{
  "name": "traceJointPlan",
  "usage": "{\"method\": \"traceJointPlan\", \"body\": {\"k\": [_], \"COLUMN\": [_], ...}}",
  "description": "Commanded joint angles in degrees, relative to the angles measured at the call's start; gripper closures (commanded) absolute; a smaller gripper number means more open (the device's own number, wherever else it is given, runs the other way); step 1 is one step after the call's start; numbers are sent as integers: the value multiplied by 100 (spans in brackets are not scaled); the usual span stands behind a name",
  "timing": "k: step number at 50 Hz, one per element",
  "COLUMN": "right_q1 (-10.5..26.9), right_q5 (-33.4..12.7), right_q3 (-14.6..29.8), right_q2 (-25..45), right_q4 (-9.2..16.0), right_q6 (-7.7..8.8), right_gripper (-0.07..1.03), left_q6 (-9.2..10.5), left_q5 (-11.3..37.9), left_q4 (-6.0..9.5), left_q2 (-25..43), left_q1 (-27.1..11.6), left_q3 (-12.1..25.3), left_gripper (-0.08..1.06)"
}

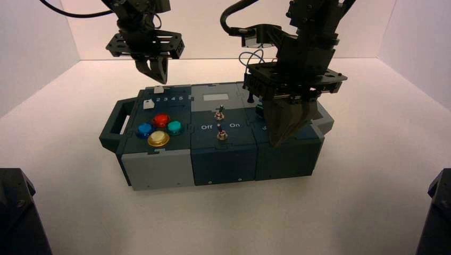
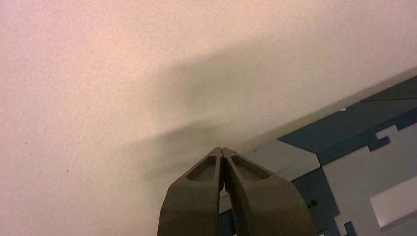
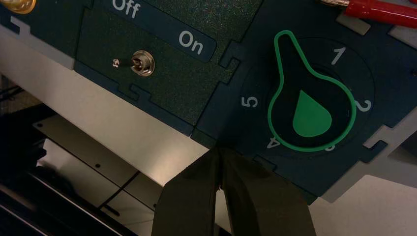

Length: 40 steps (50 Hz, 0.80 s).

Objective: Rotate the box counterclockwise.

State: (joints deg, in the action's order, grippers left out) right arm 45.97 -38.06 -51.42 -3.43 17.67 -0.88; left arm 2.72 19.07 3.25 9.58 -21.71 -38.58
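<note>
left gripper (image 2: pixel 222 150): fingertips together | box (image 2: pixel 364 142): beside gripper, partly in view | tabletop (image 2: pixel 123 88): around gripper, shadowed near it

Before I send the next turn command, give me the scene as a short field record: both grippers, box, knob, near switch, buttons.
left gripper: shut, at the box's far left edge
right gripper: shut, at the near right edge
box: slightly skewed, right end farther away
knob: green-outlined, pointer between 5 and 1
near switch: lever toward Off
buttons: red, blue, green, yellow
</note>
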Motion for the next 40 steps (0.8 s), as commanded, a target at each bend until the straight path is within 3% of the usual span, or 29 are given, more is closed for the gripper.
{"method": "traceJointPlan", "body": {"k": [1,13,20,40], "right_q1": [35,53,35,26], "right_q5": [-70,-448,-492,-334], "right_q3": [-79,-316,-334,-299], "right_q2": [-35,-721,-1020,-378], "right_q4": [26,439,457,457], "right_q6": [9,9,-18,88], "right_gripper": [99,99,99,99], "left_q6": [-18,-26,-18,-53], "left_q5": [-44,-26,-26,-18], "left_q4": [-35,-62,-62,-62], "left_q2": [-123,-158,-123,123], "left_q1": [-26,-26,-26,-26], "left_q3": [185,246,264,422], "left_gripper": [101,101,101,101]}}
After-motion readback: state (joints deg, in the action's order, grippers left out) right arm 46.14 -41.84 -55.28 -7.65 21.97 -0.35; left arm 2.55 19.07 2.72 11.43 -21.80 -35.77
